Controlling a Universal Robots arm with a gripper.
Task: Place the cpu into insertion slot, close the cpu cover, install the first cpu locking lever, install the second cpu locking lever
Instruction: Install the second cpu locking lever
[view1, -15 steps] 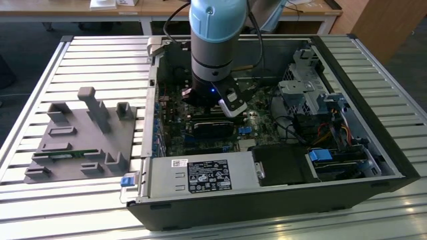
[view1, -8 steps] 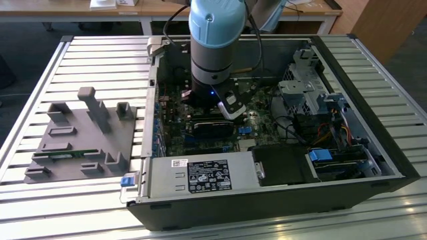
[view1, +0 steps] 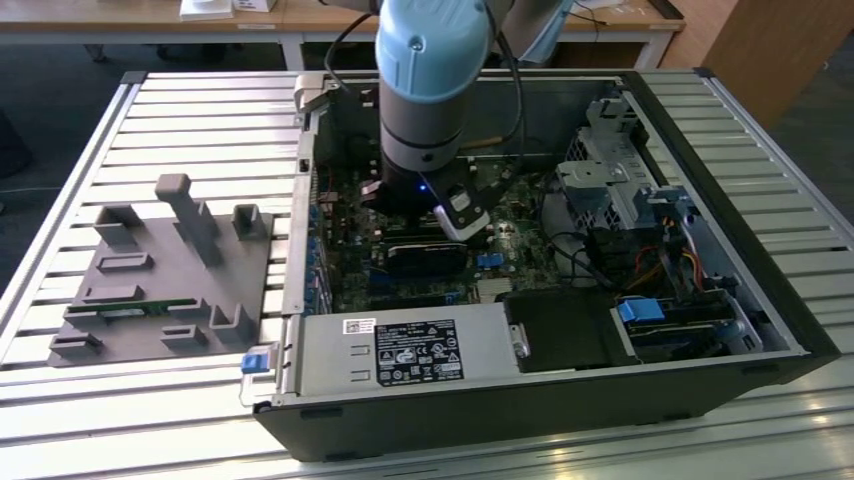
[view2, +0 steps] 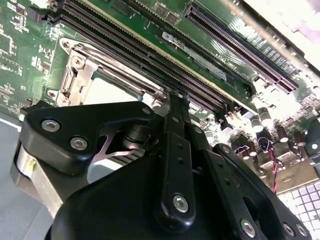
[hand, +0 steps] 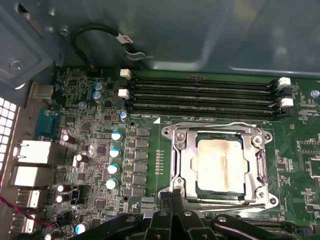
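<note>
My pincer looks closed, empty, at the 6 o'clock edge of the cpu cover. The cpu sits seated; the wire levers look thin, stiff, springy, so hook near their ends.

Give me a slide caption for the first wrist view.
The cpu sits in the insertion slot under the closed cpu cover, with the gripper at the socket's edge.

Pale-blue-capped grey arm, black pincer
</note>
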